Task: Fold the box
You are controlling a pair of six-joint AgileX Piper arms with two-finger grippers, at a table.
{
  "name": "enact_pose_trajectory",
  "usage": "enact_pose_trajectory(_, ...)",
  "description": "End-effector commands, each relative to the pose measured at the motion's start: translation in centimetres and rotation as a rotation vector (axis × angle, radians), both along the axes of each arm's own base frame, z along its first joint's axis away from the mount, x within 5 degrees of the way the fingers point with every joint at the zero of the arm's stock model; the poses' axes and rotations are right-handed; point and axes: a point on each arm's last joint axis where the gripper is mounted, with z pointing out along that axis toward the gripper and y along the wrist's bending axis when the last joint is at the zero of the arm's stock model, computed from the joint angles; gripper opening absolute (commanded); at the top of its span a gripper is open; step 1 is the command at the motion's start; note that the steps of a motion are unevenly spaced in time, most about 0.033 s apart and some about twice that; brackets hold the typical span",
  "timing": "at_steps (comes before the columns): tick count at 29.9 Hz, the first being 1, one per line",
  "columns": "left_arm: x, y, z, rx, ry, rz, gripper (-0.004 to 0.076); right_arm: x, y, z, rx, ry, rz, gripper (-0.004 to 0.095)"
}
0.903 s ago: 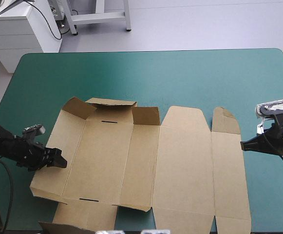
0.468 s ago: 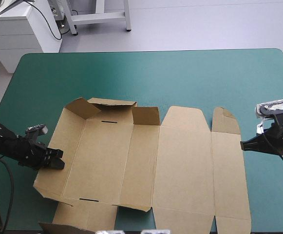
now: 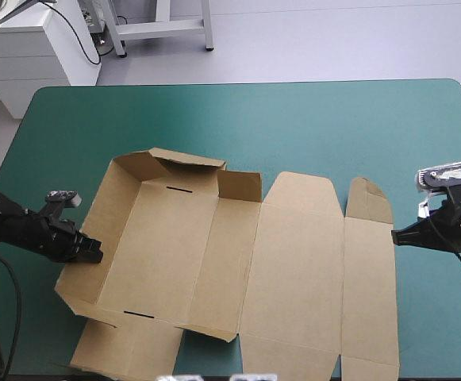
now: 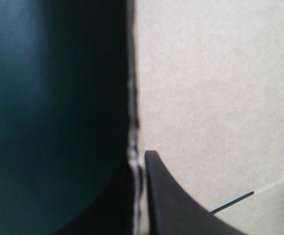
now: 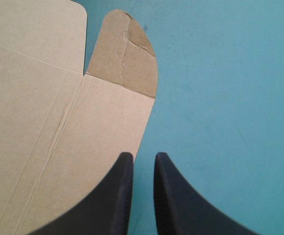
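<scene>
Raising the left wall point(image 3: 95, 226) of the box point(image 3: 293, 262) on the table's point(image 3: 214, 119) near half, left hand point(image 3: 94, 252) clamped on it, right hand point(image 3: 395, 236) nearly clenched beside the right flap point(image 3: 369, 270). Next, probably: turning the box clockwise.

The far quarter of the teal-green surface point(image 3: 293, 119) is lying bare, offering open passage. The brown box point(image 3: 293, 270) is covering the near middle: its right panels are lying flat, while its left wall point(image 3: 107, 206) and far flaps point(image 3: 186, 163) are standing up as barriers. The left claw point(image 3: 89, 251) is pinching that wall; the right claw point(image 3: 395, 236) is occupying the bare strip beside the box's right edge.
</scene>
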Motion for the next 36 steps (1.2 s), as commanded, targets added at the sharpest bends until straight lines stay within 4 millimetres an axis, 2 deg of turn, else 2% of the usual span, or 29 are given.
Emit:
enact_pose_trajectory(1, 1.6, -1.3, 3.4, 0.007, -0.203, -0.154, -0.0008, 0.1, -0.1, 1.1, -0.003, -0.077, -0.006, 0.0140)
enact_pose_trajectory(4, 3.1, -2.8, 5.4, 0.070, -0.337, -0.263, -0.0008, 0.1, -0.1, 1.1, 0.001, -0.075, -0.005, 0.0127)
enact_pose_trajectory(10, 6.3, -6.6, 10.0, 0.204, -0.668, -0.336, -0.0008, 0.1, -0.1, 1.1, 0.002, -0.067, -0.005, 0.0114)
enact_pose_trajectory(16, 7.6, -11.5, 13.5, 0.331, -1.023, -0.487, -0.0008, 0.1, 0.0, 1.1, 0.011, -0.064, -0.009, 0.0114)
enact_pose_trajectory(23, 7.4, -16.5, 15.0, 0.488, -1.293, -0.586, -0.0008, 0.0, 0.2, 1.1, 0.035, -0.061, -0.004, 0.0114)
enact_pose_trajectory(27, 6.9, -18.9, 16.0, 0.520, -1.436, -0.604, -0.0008, 0.0, 0.2, 1.1, 0.035, -0.061, -0.004, 0.0114)
enact_pose_trajectory(36, 4.6, -23.2, 16.6, 0.565, -1.598, -0.779, -0.0008, 0.0, 0.5, 1.0, 0.075, -0.056, -0.003, 0.0114)
